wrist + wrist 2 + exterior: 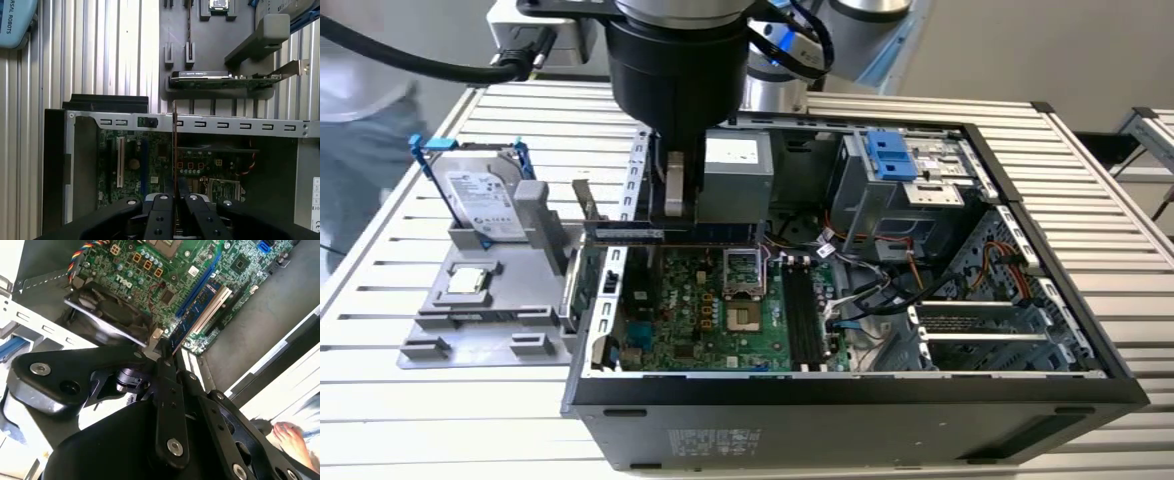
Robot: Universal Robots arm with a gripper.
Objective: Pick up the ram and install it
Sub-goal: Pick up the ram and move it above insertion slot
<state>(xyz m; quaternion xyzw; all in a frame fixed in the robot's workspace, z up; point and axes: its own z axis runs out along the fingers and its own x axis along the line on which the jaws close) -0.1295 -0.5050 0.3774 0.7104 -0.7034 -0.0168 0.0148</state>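
Jaws of my black gripper (174, 199) are clamped on the long thin green ram stick (720, 232). It's held edge-on over the green motherboard (707, 320), at the open black computer case's (854, 385) far side, toward the exterior view's left. Likely light, stiff and fragile, so best held by the flat faces mid-length.

Arm upright; end effector (675, 210) pointing down, clamped on ram (714, 231).

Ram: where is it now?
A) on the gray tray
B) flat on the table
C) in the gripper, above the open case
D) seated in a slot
C: the gripper is shut on the ram, which hangs over the motherboard at the case rim, not seated.
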